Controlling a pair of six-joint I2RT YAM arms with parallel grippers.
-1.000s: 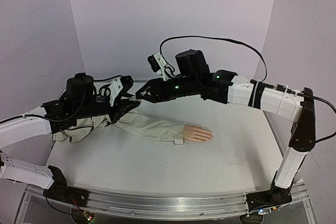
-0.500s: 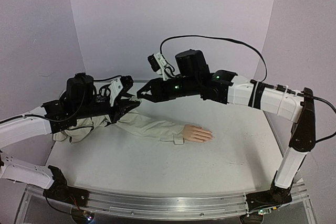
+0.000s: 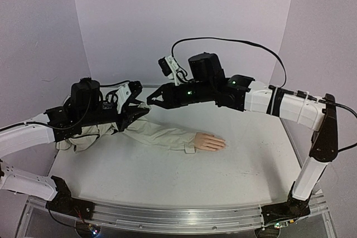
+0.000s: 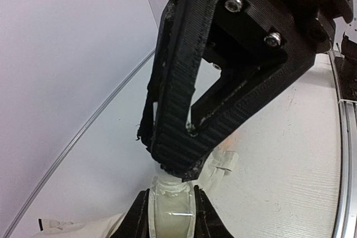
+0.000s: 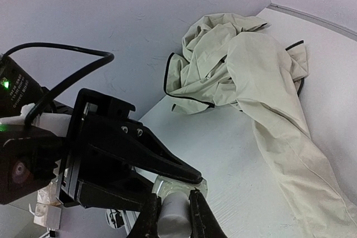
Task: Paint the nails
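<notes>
The peach mannequin hand (image 3: 210, 141) lies palm down mid-table, its beige jacket sleeve (image 3: 162, 134) running left; its nails (image 3: 223, 144) are too small to make out. My left gripper (image 3: 140, 110) is shut on a small clear bottle (image 4: 172, 213), held above the sleeve at the back left. My right gripper (image 3: 150, 100) meets it tip to tip and is shut on the bottle's white cap (image 5: 174, 214). In the right wrist view the clear bottle (image 5: 179, 185) sits between the cap and the left gripper's black fingers (image 5: 139, 151). In the left wrist view the right gripper's fingers (image 4: 178, 110) hide the cap.
The rest of the jacket (image 5: 245, 71) lies bunched at the table's back left, under the left arm (image 3: 33, 135). The sleeve cuff (image 4: 224, 163) shows below the bottle. Pale walls close the back and sides. A metal rail (image 3: 167, 215) runs along the near edge.
The right gripper and arm have shifted very slightly right and up at the bottle. The left arm and the mannequin hand have not moved.
</notes>
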